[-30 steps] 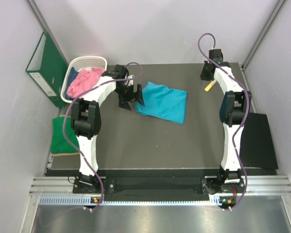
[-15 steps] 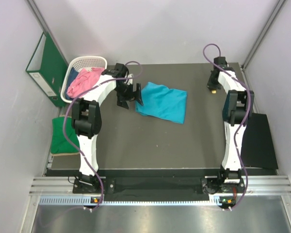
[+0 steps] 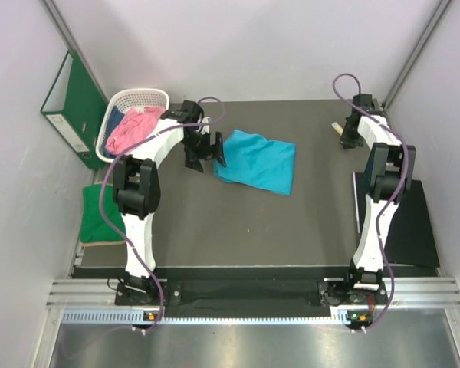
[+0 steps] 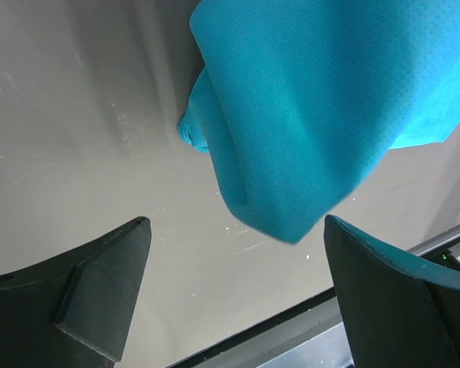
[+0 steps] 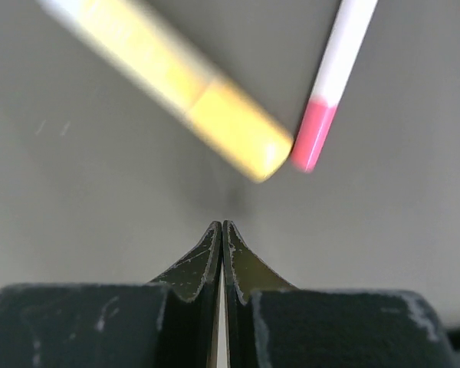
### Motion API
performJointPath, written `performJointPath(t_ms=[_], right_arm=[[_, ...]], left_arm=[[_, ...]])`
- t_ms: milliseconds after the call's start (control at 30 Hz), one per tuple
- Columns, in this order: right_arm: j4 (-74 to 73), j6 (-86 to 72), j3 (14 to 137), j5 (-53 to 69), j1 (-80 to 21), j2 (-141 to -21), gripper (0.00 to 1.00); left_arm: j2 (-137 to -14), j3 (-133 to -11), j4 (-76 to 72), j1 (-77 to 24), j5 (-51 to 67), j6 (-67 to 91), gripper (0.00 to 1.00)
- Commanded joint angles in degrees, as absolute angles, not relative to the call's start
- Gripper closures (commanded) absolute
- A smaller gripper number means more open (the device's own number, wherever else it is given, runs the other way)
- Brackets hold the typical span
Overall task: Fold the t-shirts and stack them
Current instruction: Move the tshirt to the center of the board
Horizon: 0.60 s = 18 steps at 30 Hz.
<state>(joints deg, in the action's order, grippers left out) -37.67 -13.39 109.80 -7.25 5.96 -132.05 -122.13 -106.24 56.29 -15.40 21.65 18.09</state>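
teal shirt (image 3: 257, 161) lies upper centre on worktop (image 3: 253, 230), looks soft, light, floppy; I'd pinch its rolled left edge. My left fingers (image 3: 218, 152) spread wide just beside it, right fingers (image 5: 222, 253) pressed together, empty

Green binder (image 3: 70, 113) beside white basket (image 3: 147, 97); yellow marker (image 5: 176, 92), pen (image 5: 345, 54) (pink-tipped).

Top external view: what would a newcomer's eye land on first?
The teal-blue t-shirt lies loosely folded mid-table, with the open left gripper at its left edge. A pink t-shirt is heaped in the white basket at far left, and the shut right gripper is near the far right corner.
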Motion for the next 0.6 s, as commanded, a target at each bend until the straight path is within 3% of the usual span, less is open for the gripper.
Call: performJointPath(t_ms=[0,367,433,467,500,533,567], right_arm=[[-31.22,-11.95,104.08,1.82,5.36,-117.37,1.0],[-27.78,-18.19,85.79,14.85,2.37,-102.14,0.78],[-26.99,-18.89,83.42,15.47,1.94,-100.64,0.75],[-26.72,-19.33,82.97,15.64,1.76,-100.2,0.75],[-26.81,-19.34,82.36,15.82,1.58,-99.67,0.74],[-26.98,-19.42,82.18,15.73,1.15,-99.41,0.73],[-26.98,-19.51,82.09,15.56,0.97,-99.14,0.72]], left_arm=[[-114.97,-103.99,52.48,-15.38,20.83,17.93,0.01],[-117.06,-100.72,45.18,-15.38,19.25,17.4,0.01],[-118.38,-100.99,41.76,-15.38,19.25,17.05,0.11],[-119.95,-101.94,40.88,-15.29,19.42,16.96,0.21],[-121.1,-103.0,40.43,-15.29,19.42,17.14,0.77],[-122.24,-104.31,40.69,-15.29,19.25,17.4,1.0],[-124.26,-108.5,42.43,-15.03,17.94,17.75,1.0]])
